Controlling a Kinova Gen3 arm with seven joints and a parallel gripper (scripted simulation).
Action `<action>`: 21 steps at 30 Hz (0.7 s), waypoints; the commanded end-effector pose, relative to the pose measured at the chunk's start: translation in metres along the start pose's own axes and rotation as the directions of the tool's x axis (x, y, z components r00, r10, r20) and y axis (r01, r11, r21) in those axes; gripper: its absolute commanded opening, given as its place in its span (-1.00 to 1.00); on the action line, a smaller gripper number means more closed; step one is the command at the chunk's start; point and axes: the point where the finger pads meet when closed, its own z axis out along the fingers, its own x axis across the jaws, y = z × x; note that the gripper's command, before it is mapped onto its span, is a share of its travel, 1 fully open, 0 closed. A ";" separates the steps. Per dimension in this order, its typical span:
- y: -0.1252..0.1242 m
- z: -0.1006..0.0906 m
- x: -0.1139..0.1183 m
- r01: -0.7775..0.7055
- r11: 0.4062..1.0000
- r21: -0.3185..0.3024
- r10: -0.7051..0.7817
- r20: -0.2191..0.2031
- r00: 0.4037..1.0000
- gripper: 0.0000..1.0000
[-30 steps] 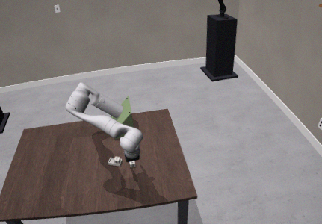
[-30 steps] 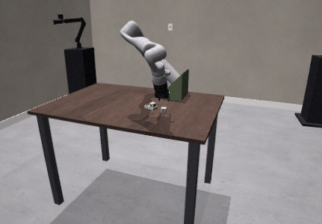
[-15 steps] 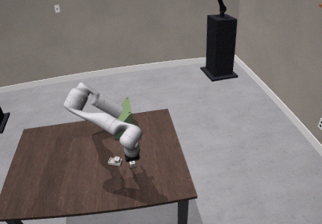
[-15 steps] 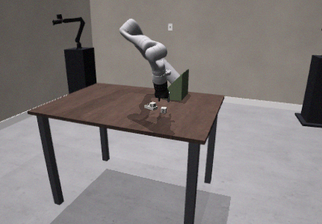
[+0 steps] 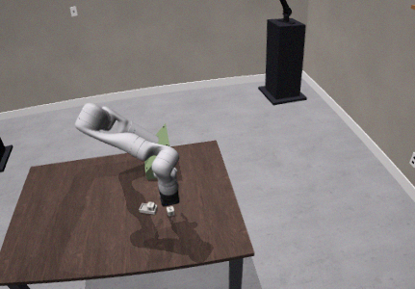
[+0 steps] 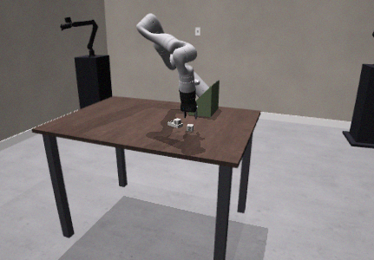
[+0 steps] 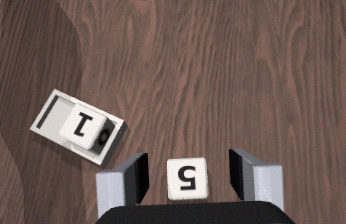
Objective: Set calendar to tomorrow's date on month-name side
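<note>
Risk: the loose cube [image 7: 187, 178], top face reading 5, stands on the bench [image 5: 72, 231] outside the tray [image 7: 46, 117], toward the right edge; an off-centre or skewed close could spin or tip it, or knock it into the tray, which holds the other cube [image 7: 84, 129] (top face 1) and lies nearer the bench's middle. The pincer [image 7: 189, 177] is fully open and holds nothing. Its fingers hover above the 5 cube, not yet down around it, touching nothing I can see.
</note>
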 end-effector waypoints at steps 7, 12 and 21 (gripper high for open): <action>-0.004 -0.008 -0.002 0.008 0.999 -0.050 -0.009 -0.006 1.000 1.00; -0.005 -0.008 -0.002 0.008 0.999 -0.050 -0.009 -0.006 1.000 1.00; -0.004 -0.007 -0.003 0.003 0.995 -0.101 -0.003 0.001 1.000 1.00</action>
